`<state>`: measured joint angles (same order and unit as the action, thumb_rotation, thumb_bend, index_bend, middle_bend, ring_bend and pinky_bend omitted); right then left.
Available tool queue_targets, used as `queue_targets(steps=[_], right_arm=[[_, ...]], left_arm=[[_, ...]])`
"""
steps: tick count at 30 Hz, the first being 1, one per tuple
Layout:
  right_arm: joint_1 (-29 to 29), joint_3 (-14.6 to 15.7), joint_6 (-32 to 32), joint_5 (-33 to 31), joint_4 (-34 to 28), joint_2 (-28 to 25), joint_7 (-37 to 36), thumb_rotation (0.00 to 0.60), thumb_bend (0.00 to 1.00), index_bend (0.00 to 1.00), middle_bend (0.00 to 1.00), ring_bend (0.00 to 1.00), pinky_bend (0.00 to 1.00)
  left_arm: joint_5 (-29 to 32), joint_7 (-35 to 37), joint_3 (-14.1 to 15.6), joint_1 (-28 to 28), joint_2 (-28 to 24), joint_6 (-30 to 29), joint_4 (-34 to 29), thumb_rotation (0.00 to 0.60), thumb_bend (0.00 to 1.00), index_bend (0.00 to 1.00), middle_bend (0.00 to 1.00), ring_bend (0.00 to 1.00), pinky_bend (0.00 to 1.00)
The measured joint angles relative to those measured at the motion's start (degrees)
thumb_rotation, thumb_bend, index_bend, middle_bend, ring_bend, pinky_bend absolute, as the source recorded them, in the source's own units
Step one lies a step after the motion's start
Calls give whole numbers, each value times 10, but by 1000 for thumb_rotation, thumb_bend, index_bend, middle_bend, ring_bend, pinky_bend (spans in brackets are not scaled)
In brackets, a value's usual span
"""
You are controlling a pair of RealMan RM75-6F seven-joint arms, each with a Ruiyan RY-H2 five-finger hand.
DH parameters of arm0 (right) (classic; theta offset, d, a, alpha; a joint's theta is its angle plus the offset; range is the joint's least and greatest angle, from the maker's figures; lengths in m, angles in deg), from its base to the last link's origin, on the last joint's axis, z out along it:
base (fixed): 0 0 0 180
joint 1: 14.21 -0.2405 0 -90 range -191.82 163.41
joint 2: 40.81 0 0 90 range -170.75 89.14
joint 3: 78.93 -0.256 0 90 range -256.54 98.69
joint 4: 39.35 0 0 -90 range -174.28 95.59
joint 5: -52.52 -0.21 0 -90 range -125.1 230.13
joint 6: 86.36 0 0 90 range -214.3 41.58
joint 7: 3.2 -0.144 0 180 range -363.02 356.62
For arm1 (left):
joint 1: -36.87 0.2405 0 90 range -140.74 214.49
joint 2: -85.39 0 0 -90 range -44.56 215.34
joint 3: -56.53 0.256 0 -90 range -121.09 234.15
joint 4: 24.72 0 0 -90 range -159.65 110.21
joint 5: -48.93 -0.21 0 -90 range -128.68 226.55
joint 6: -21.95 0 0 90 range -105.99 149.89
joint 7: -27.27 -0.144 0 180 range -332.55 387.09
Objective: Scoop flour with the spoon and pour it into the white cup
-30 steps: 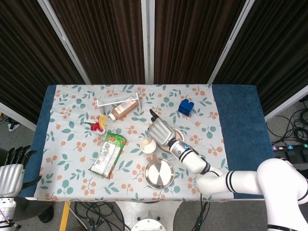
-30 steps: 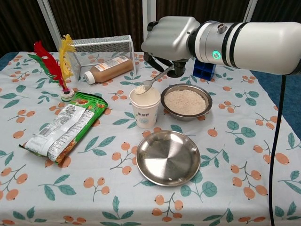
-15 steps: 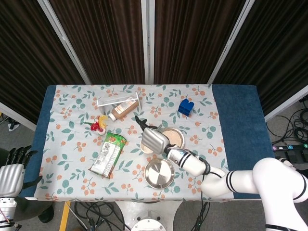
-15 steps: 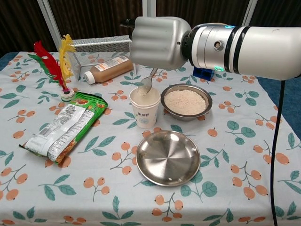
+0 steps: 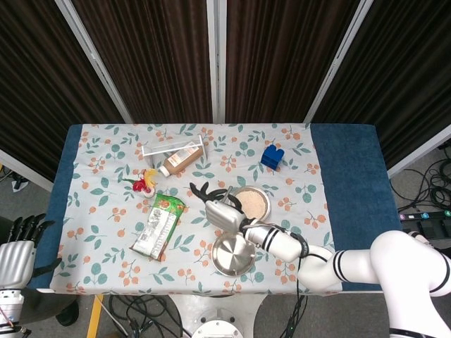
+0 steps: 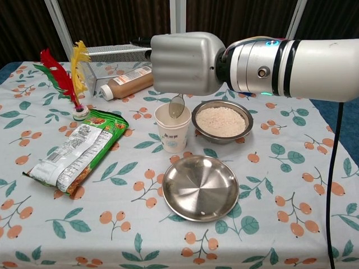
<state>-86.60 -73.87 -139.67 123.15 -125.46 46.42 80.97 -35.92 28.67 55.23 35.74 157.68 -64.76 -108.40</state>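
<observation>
A: Where is your right hand (image 6: pixel 185 63)?

B: Above the white cup (image 6: pixel 173 128), back of the hand toward the chest camera. You hold the spoon (image 6: pixel 176 106) in it, and the bowl of the spoon hangs tipped down into the cup's mouth.

A: And the flour?

B: The flour (image 6: pixel 219 120) sits in the small steel bowl (image 6: pixel 243 125) just to the right of the cup in the chest view. Whether any has landed in the cup, you cannot tell from here; the spoon bowl looks bare.

A: What lies nearer you?

B: An empty steel plate (image 6: pixel 201 187) in front of the cup, apart from it. A snack bag (image 6: pixel 78 150) lies to the left.

A: Your left hand (image 5: pixel 17 246)?

B: Off the table at the lower left edge of the head view, fingers spread upward, holding nothing.

A: And at the back?

B: A brown bottle (image 6: pixel 127 82) lies on its side by a wire rack (image 6: pixel 120 55).
</observation>
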Motion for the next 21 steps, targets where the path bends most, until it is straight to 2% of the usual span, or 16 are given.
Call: queue_targets(steps=[11, 17, 21], right_arm=[[22, -23, -13, -4, -7, -4, -26, 600, 327, 595, 580, 274, 0], [50, -46, -38, -28, -17, -11, -71, 600, 327, 596, 581, 276, 0], [77, -61, -63, -39, -33, -15, -131, 600, 327, 596, 580, 275, 0]], left_arm=[[-1, -2, -1, -1, -2, 0, -2, 600, 25, 279, 224, 121, 65], [-2, -5, -1, -1, -2, -1, -5, 600, 25, 279, 224, 121, 65], [-5, -8, -1, -2, -4, -2, -8, 600, 25, 279, 224, 121, 65]])
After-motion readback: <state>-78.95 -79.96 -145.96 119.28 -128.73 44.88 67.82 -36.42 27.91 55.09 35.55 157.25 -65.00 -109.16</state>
